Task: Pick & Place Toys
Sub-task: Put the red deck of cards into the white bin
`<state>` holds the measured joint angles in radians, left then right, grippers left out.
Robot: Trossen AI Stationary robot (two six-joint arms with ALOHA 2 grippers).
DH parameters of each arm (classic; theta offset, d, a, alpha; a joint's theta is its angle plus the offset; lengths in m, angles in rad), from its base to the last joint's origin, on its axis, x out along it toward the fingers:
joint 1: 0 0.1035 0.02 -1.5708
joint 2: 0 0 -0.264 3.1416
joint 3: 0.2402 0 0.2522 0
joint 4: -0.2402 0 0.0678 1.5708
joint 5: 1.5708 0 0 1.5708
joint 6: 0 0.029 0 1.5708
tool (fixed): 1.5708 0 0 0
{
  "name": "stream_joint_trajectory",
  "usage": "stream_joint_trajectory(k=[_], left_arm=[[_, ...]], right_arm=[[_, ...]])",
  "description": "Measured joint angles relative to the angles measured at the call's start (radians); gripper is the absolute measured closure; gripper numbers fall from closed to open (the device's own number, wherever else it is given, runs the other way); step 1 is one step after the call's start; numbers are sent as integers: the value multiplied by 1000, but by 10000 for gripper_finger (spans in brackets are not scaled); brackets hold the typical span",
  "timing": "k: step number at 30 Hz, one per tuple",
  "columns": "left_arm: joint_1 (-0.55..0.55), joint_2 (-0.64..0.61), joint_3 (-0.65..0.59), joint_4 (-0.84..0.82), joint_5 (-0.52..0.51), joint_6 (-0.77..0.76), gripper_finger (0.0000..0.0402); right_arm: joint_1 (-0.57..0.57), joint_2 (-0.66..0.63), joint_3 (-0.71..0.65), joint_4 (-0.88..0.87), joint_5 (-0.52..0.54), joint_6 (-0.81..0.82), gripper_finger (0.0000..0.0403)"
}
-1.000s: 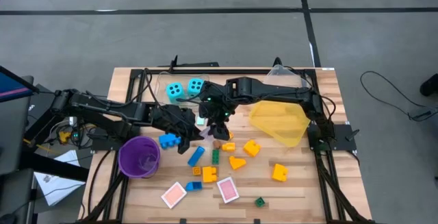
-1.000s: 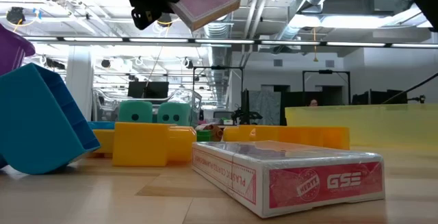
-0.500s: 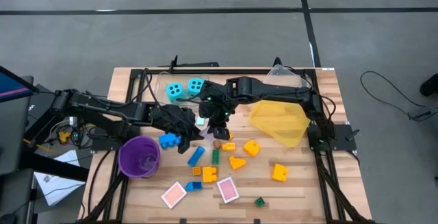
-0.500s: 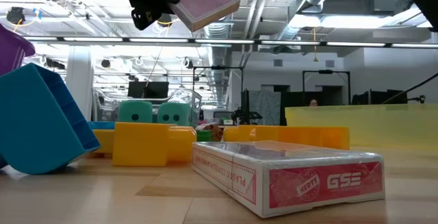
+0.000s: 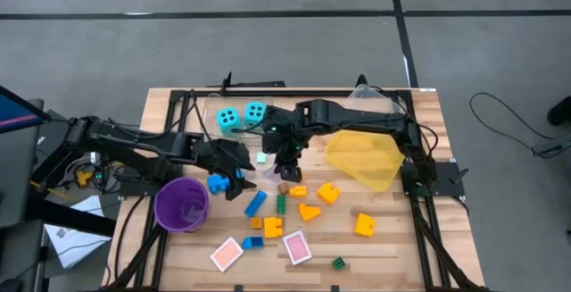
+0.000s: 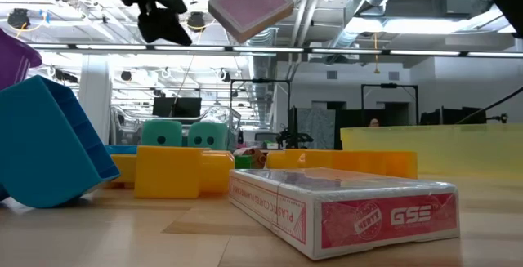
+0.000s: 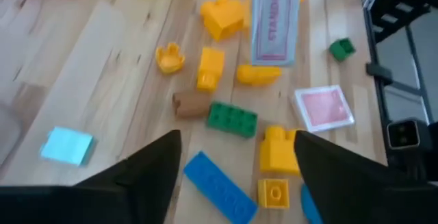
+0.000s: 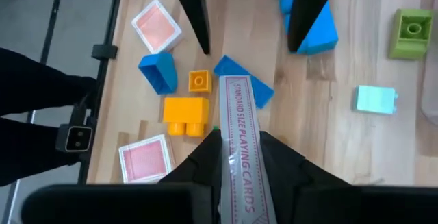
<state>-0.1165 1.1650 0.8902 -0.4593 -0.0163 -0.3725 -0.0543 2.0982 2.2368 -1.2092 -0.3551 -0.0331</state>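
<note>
- Wooden tabletop (image 5: pixel 393 238) carries scattered bricks and pink cards.
- Right gripper (image 5: pixel 287 162) fingers pinch a card box (image 6: pixel 250 10) aloft.
- Left gripper (image 5: pixel 239 178) fingers spread, empty.

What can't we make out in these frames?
- High view: the card box the right pincer holds is hidden under that arm.
- Low view: both pincers are cut off by the top edge; the box's broad face and side show.
- High view: the green brick is too small to read.
- Right wrist view: the purple cup is cut off.

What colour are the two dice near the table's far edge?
Cyan with black dots; the dice show best in the high view.
</note>
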Motion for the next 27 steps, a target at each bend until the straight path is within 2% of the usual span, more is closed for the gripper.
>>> stream_joint_trajectory(k=[5, 11, 21, 27], left_arm=[[0, -40, 0, -26, -1, 1, 87], [-1, -71, -1, -23, -21, 0, 94], [-1, -70, -2, -22, -61, 1, 105], [-1, -69, -2, -20, -111, 1, 105]], right_arm=[[-27, -54, -2, -25, 50, -27, 343], [-86, -166, 0, -65, 112, -27, 343], [-184, -393, 0, -109, 302, 20, 343], [-213, -491, 0, -182, 483, 105, 343]])
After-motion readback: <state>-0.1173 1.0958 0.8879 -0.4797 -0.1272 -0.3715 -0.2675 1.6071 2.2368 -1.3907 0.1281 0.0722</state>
